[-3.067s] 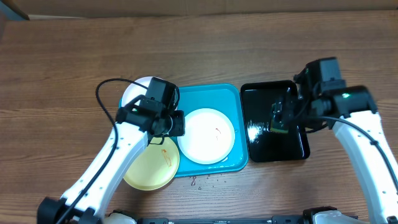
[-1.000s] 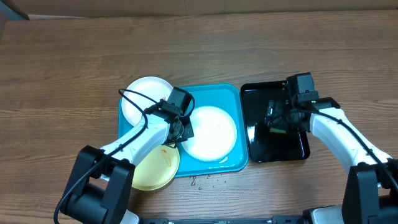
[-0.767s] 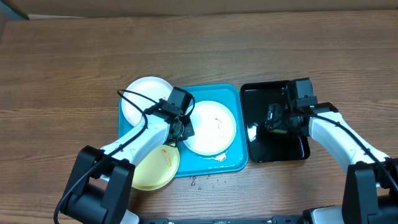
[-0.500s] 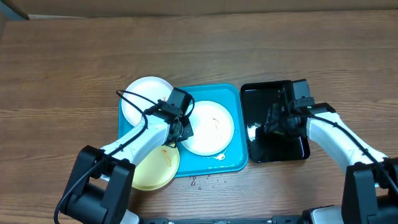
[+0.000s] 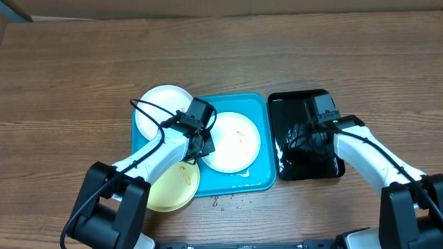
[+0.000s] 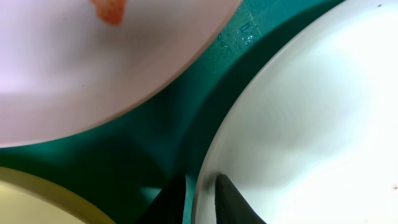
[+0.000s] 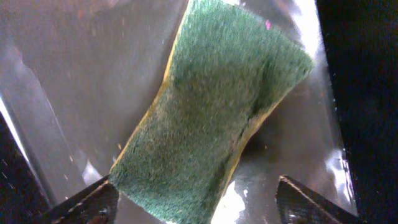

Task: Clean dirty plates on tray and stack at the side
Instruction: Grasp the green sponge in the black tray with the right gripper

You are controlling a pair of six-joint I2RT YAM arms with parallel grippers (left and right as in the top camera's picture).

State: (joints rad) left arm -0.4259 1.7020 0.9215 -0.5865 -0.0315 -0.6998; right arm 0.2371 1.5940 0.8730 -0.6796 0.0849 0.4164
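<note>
A white plate (image 5: 235, 142) with a thin reddish mark lies in the middle of the blue tray (image 5: 259, 104). My left gripper (image 5: 205, 143) is at its left rim. In the left wrist view the left gripper (image 6: 198, 180) straddles that plate's (image 6: 311, 124) rim, jaws slightly apart, with a strip of tray (image 6: 149, 143) showing beside one finger. A second white plate (image 5: 162, 109) overlaps the tray's back left corner. The yellow-green plate (image 5: 168, 185) with a smear overlaps the front left. My right gripper (image 7: 196, 185) hangs open over a green sponge (image 7: 211, 112).
The sponge lies in the glossy black tray (image 5: 325, 100) to the right of the blue tray, with my right gripper (image 5: 302, 138) above it. Small crumbs (image 5: 228, 200) dot the wooden table in front of the blue tray.
The middle white plate lies flat in about the same place. My left jaws have partly closed at its rim. My right gripper has lowered over the black tray.
</note>
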